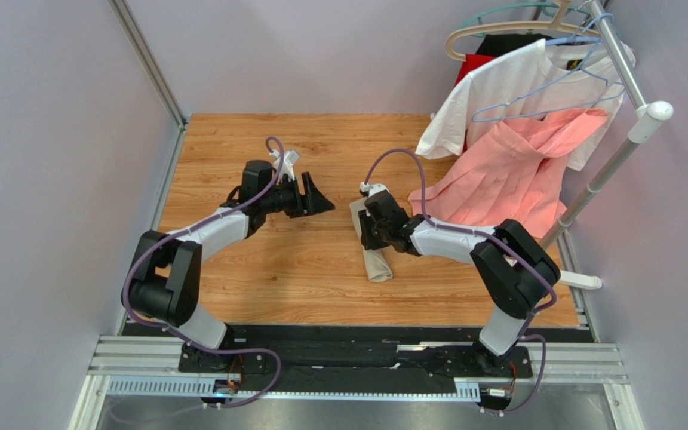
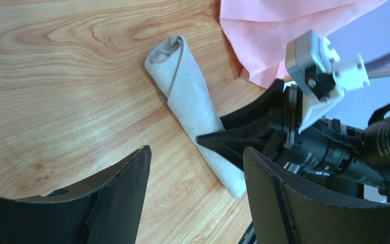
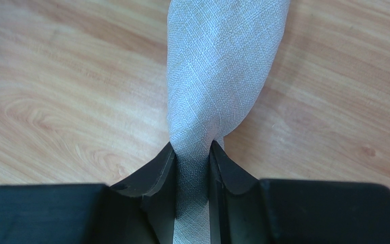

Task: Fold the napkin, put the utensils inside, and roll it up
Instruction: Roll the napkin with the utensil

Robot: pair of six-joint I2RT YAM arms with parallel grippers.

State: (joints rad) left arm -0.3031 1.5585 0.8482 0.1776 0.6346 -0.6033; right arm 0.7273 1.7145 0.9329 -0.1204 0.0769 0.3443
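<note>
The napkin (image 1: 376,264) lies on the wooden table as a tight beige roll, running from the table's middle toward the near edge. My right gripper (image 1: 367,231) is shut on the roll's far part. In the right wrist view the cloth (image 3: 217,66) is pinched narrow between the right gripper (image 3: 192,147) jaws. My left gripper (image 1: 321,199) hovers to the left of the roll, open and holding nothing. In the left wrist view the left gripper (image 2: 196,150) stands wide over bare wood, with the napkin (image 2: 187,96) and the right gripper (image 2: 217,140) beyond it. The utensils are hidden.
A salmon-pink garment (image 1: 509,179) and a white T-shirt (image 1: 500,90) hang from a rack at the back right, the pink hem reaching the table close behind the right arm. The rack's slanted pole (image 1: 608,170) stands at the right edge. Grey walls bound the left and back.
</note>
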